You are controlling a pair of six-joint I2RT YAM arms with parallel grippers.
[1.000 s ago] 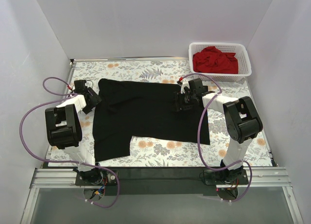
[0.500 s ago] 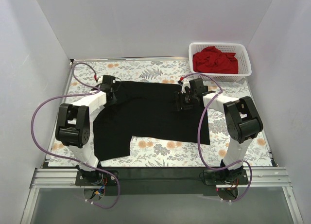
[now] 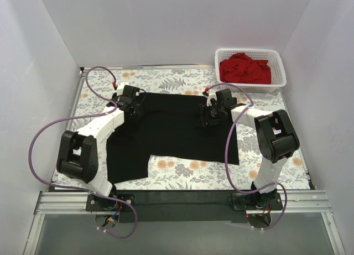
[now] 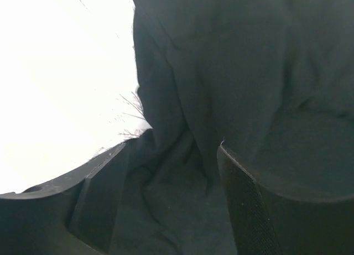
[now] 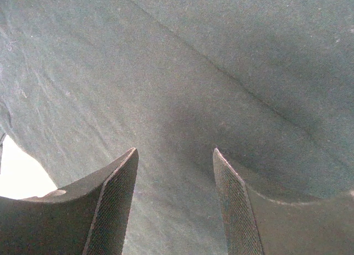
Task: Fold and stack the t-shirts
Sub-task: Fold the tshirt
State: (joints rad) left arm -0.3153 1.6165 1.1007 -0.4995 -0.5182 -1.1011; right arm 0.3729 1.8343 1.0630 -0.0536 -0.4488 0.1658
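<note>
The black t-shirt lies spread out on the flowered table. My left gripper is over its far left corner. In the left wrist view that gripper is open, with wrinkled black cloth lying between and below its fingers. My right gripper hovers over the shirt's far right part. It is open too, above flat black cloth, gripping nothing. The red t-shirt sits crumpled in the white basket at the back right.
White walls close the table in on the left, back and right. Purple cables loop beside the left arm and another crosses the shirt's right edge. The flowered tablecloth shows in front of the shirt.
My left arm has swung right and away, from beside the shirt's left sleeve onto its far left corner. The sleeve cloth there seems drawn inward. The right arm has not moved.
</note>
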